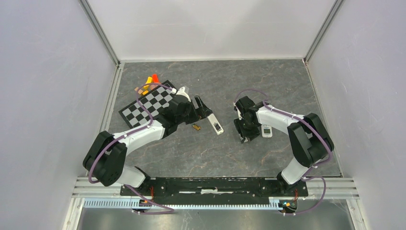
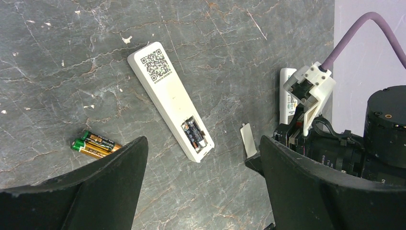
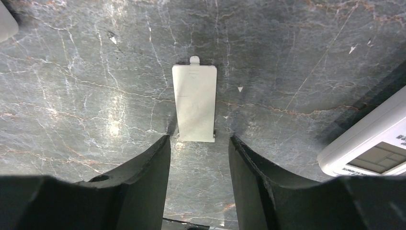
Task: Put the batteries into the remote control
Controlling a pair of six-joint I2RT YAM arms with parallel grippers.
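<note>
Two loose batteries (image 2: 94, 145), dark and green with gold bands, lie side by side by my left finger; they also show in the top view (image 1: 195, 127). A white device (image 1: 266, 131) with a display lies beside my right gripper (image 1: 243, 132) and shows in the right wrist view (image 3: 371, 146). The narrower white remote control with a QR label lies face down, its open end compartment holding dark cells. A small white cover plate (image 3: 194, 103) lies flat just ahead of my open, empty right gripper (image 3: 198, 158). My left gripper (image 2: 203, 191) is wide open and empty above the slab.
A black-and-white checkerboard (image 1: 148, 108) lies at the back left with small orange and red pieces (image 1: 152, 79) at its far corner. Grey walls close in both sides. The two grippers are close together near the middle of the dark stone slab (image 1: 201, 148).
</note>
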